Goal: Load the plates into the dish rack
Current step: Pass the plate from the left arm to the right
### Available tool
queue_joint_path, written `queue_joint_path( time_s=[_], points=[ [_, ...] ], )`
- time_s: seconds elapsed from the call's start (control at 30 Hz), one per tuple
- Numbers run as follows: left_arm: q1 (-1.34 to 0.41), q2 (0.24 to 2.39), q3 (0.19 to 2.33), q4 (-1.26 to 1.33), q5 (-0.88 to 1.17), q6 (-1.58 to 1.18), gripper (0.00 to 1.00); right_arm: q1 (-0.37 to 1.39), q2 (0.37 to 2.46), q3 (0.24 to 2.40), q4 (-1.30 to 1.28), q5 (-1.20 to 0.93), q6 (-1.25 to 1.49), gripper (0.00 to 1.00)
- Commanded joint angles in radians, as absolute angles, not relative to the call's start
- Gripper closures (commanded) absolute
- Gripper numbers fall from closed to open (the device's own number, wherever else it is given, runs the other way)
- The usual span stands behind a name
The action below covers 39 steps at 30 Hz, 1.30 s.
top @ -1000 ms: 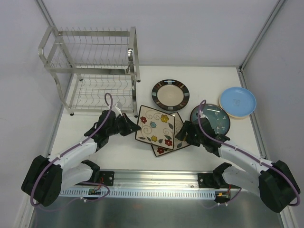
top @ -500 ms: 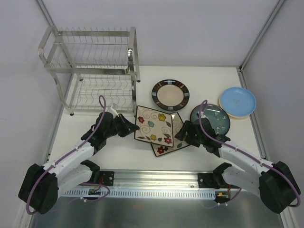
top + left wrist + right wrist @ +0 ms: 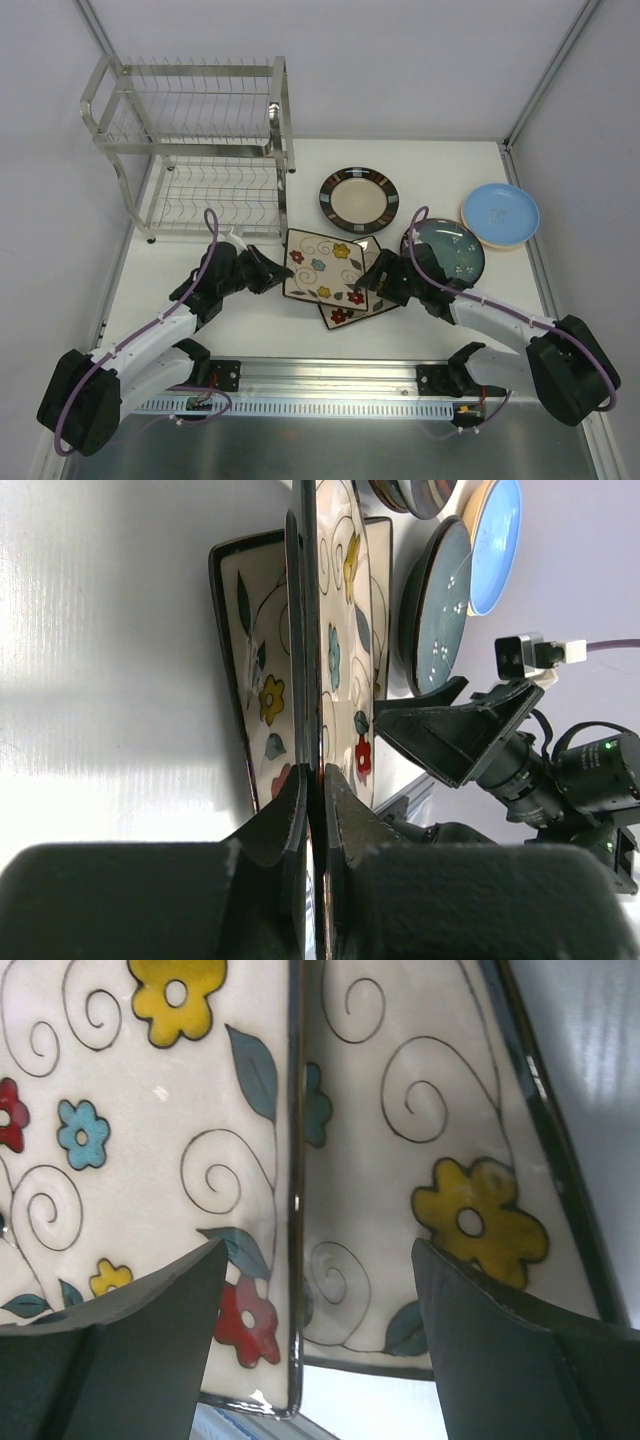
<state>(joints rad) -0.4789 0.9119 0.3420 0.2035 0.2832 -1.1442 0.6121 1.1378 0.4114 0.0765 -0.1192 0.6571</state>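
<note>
a: how much is loaded?
b: nothing yet. dish rack (image 3: 190,150) holds none; five plates (image 3: 359,199) lie on the table (image 3: 440,170).
a: and the jaws?
b: left gripper (image 3: 312,775) pinches the upper square plate (image 3: 323,263) at its left edge; right gripper (image 3: 320,1245) hangs spread wide over the stacked pair.

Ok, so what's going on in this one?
The left fingers are shut on the left edge of the upper square floral plate, which overlaps a second floral plate. The right fingers are open at the opposite side of that pair, gripping nothing. The dish rack holds no plates. The round dark-rimmed plate, teal plate and light blue plate lie untouched.
</note>
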Motion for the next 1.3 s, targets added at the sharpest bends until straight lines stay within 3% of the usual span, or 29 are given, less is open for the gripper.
queue_joint_path(
  time_s=[0.0,0.47,0.77,1.03,1.27],
  points=[
    [-0.48,0.848,0.37,0.465,0.319,-1.223,1.0,0.607,1.169,0.448,0.164,-0.166,0.698,0.21],
    [-0.48,0.847,0.336,0.568,0.382,-1.235,1.0,0.597,1.264,0.446,0.345,-0.241,0.773,0.27],
    [-0.483,0.874,0.311,0.641,0.434,-1.252,1.0,0.583,1.261,0.436,0.425,-0.252,0.785,0.41],
    [-0.482,0.891,0.299,0.666,0.451,-1.249,1.0,0.555,1.18,0.397,0.445,-0.245,0.79,0.63],
    [-0.483,0.934,0.287,0.698,0.46,-1.243,1.0,0.522,1.014,0.416,0.27,-0.218,0.726,0.91]
  ],
)
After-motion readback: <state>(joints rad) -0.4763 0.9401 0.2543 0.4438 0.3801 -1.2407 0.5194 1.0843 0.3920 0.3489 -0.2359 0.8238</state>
